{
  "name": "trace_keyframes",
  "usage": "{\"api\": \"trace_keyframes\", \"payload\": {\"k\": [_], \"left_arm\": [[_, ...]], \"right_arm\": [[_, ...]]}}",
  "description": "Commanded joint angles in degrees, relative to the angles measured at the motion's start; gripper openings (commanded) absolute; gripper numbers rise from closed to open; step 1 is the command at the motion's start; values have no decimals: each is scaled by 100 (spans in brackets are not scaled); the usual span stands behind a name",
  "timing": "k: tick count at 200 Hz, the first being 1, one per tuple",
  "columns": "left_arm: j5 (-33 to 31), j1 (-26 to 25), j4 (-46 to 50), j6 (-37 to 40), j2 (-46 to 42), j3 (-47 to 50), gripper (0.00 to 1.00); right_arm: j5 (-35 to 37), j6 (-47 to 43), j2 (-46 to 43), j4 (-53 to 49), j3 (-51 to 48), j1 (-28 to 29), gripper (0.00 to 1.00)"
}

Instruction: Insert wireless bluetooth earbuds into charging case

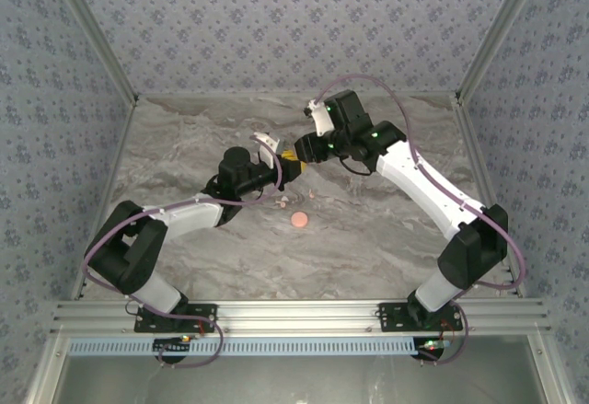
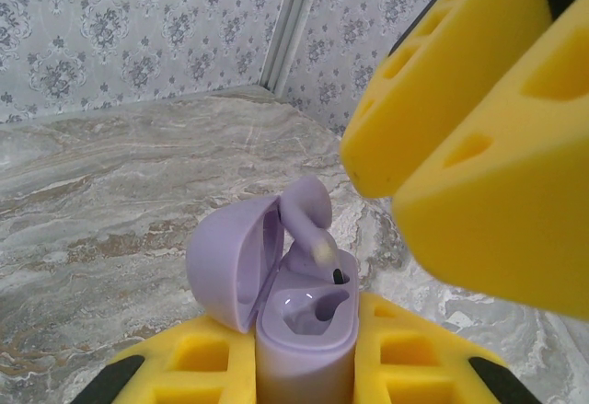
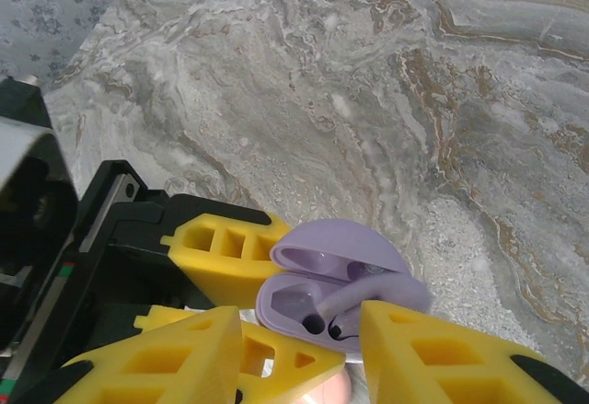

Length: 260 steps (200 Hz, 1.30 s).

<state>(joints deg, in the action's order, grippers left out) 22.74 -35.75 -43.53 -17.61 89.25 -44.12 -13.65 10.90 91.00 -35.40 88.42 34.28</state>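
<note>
Your left gripper [image 2: 304,356] was clamped on the lower body of the lilac charging case [image 3: 317,280], one yellow finger on each side. That grip held the case upright and off the table [image 2: 110,174], with the hinged lid swung back and the wells facing up, so the other arm could work straight down into them. I'd judge that was the reason for the hold: a case this small would skid or tip if you pushed into it on the marble.

Your right gripper [image 3: 299,344] hovered just above and beside the open case. Its jaws stood apart with nothing between them, and in the left wrist view its fingers were clear of the earbud.

The lilac earbud [image 2: 308,211] sat in the mouth of the case, and it looked only partly home. Its long axis was tilted, not vertical. The rounded head pointed up and leaned against the inside of the lid, and the stem ran down towards a well with its pale tip exposed. I'd read that as resting, not seated; it probably needed a nudge along the stem's line.

On the table, nearer your base than both grippers, lay a round pink case [image 1: 298,220] with tiny pale pieces [image 1: 281,203] near it
</note>
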Motion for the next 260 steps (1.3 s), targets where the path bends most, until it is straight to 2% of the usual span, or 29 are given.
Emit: {"api": "trace_keyframes", "payload": {"k": [1,42,70,140,178,216,260], "left_arm": [[132,-5,-103,106,-192,-136,13],[124,-8,-40,121,-202,-136,13],[-16,-10,208,232,-267,-107,13],[-522,-10,1258,724,-749,100,13],[-717,-8,1711,1005,-1022,124,13],[-780,-8,1908,1119,-1137,90,13],[-764,-8,1936,1118,-1125,82,13]], "right_arm": [[-127,-37,-181,-146,175,43,40],[-83,-13,-179,-143,155,42,40],[404,174,-188,-171,31,-67,40],[998,787,20,-949,-841,-1506,44],[815,888,244,-1391,-1452,-2097,46],[530,1172,543,-1351,-1953,-2150,48],[843,1408,840,-1292,-2276,-2000,49]]}}
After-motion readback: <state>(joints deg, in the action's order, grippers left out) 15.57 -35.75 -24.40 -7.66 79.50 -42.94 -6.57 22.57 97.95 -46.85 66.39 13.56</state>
